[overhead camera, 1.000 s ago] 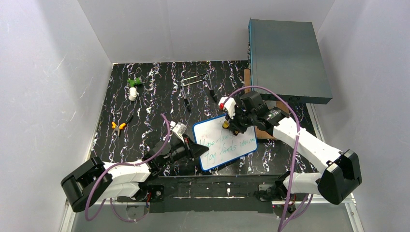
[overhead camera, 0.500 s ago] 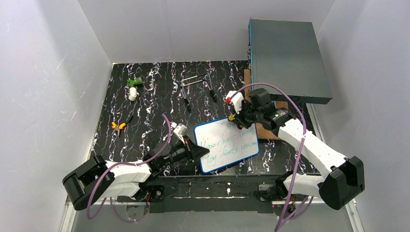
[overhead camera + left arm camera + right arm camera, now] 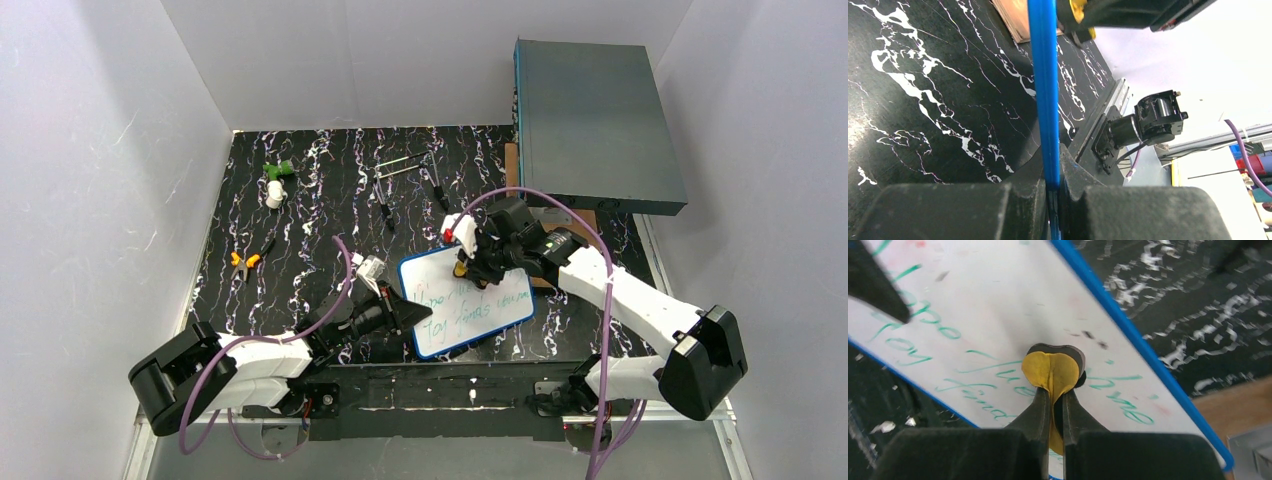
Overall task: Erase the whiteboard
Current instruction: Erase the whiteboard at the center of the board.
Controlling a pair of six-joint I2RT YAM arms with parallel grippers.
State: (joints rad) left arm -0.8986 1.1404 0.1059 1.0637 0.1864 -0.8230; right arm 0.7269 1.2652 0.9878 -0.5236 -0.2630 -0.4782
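Observation:
The whiteboard [image 3: 470, 312], blue-framed with green handwriting, lies tilted near the table's front. My left gripper [image 3: 408, 312] is shut on its left edge; in the left wrist view the blue frame [image 3: 1044, 75] runs up from between the jaws of that gripper [image 3: 1054, 170]. My right gripper [image 3: 465, 266] is shut on a yellow eraser pad [image 3: 1052, 369]. The pad presses on the whiteboard [image 3: 998, 295] in the upper line of writing, and the right gripper [image 3: 1053, 392] stands over it. Green words remain on both lines.
A large grey-teal box [image 3: 595, 115] stands at the back right on a brown board [image 3: 548, 272]. Orange-handled pliers [image 3: 245, 260], a green and white object [image 3: 276, 182], and a metal-framed tool with two black handles lie on the black marbled table [image 3: 300, 230].
My right gripper swung with the eraser up to the board's top edge, then came back left and down onto the upper line of writing. The left gripper kept its hold.

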